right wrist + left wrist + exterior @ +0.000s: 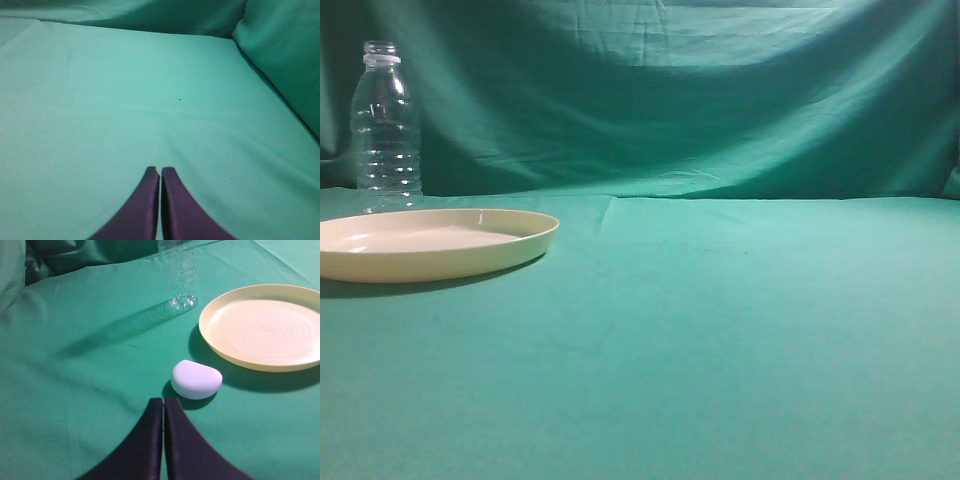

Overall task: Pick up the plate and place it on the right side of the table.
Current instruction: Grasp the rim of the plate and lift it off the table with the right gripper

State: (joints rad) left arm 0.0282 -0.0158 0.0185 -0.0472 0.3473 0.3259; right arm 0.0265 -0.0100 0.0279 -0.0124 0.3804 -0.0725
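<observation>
- Exterior view, far left: a clear plastic bottle (386,125) with no cap stands upright at the back of the table (720,330), in front of the draped green backdrop (700,90)
- Just in front of the bottle, the cream-yellow plate (430,243) lies flat on the table's left side, its left edge cut off by the frame; its shadow falls on the cloth below the near rim
- The middle and right of the table show only teal cloth with faint creases; neither arm appears in this view
- Left wrist view: the left claw (163,407) has its two dark fingers pressed together, holding nothing, hovering above the cloth
- Just beyond its tips lies a small white rounded object (196,379), like a smooth pebble or case; what it is I cannot tell
- Farther right sits the plate (265,327), apart from the white object, with the bottle's base (182,287) behind it to the left
- Right wrist view: the right claw (160,175) is likewise closed and empty, over bare cloth, with backdrop folds at the far right
</observation>
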